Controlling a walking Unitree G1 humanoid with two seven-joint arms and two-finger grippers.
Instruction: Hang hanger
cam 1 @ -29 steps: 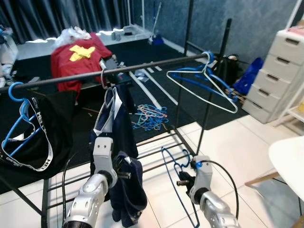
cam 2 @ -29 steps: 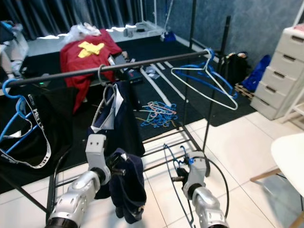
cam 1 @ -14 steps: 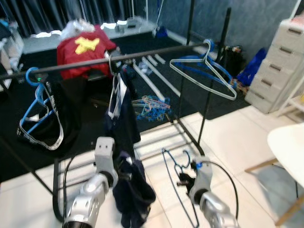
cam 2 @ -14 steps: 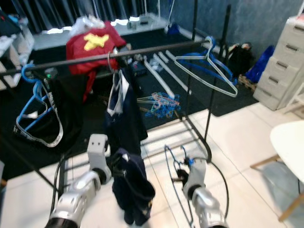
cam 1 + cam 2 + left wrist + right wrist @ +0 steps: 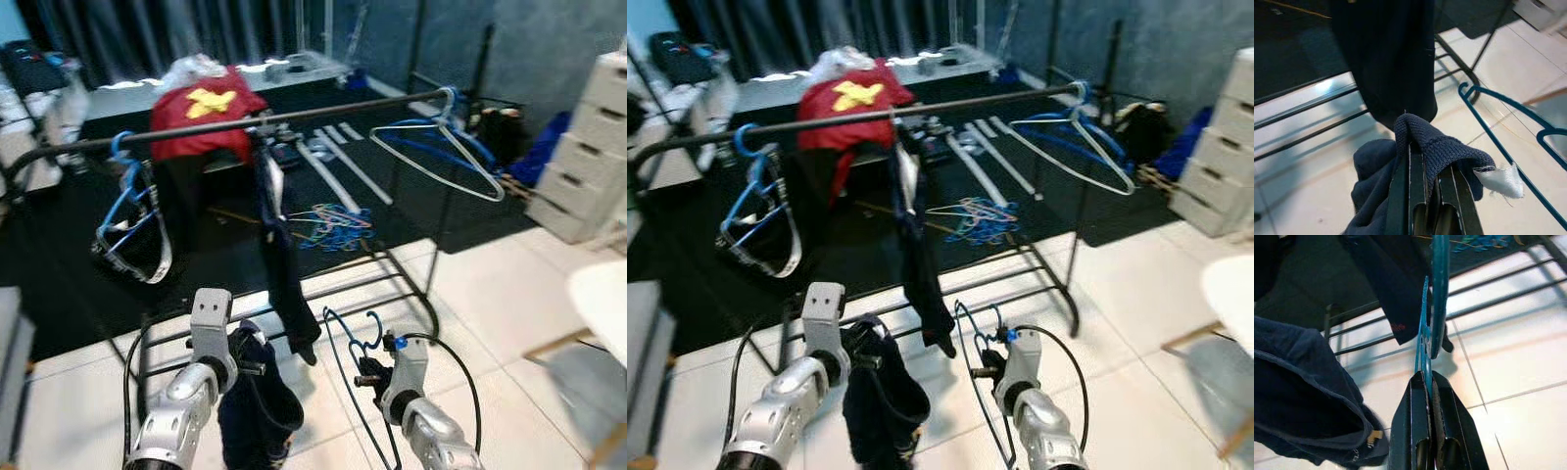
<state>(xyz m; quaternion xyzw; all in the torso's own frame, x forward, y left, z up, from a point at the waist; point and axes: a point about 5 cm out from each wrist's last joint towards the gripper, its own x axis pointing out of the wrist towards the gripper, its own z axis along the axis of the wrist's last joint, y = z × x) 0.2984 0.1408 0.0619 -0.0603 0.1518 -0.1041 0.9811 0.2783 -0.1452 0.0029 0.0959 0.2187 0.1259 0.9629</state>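
Observation:
My right gripper (image 5: 366,373) is shut on a blue wire hanger (image 5: 350,387), held low in front of the black clothes rail (image 5: 294,116); the hanger (image 5: 1431,308) runs up from between the fingers in the right wrist view. My left gripper (image 5: 247,364) is shut on a dark navy garment (image 5: 255,411) that droops below it; the cloth (image 5: 1440,147) folds over the fingertips in the left wrist view. On the rail hang a dark garment (image 5: 282,264), a blue hanger with a black garment (image 5: 132,220) and bare blue and white hangers (image 5: 446,152).
A red shirt (image 5: 206,117) lies draped behind the rail. A pile of blue hangers (image 5: 333,223) lies on the dark carpet. A grey drawer unit (image 5: 588,147) stands at the right, and a white table edge (image 5: 602,304) juts in beside it. Rack base bars (image 5: 333,294) cross the tiled floor.
The whole view has swung, so the rail and its clothes now sit further right and higher. Both grippers keep their hold, on the navy garment and on the blue hanger.

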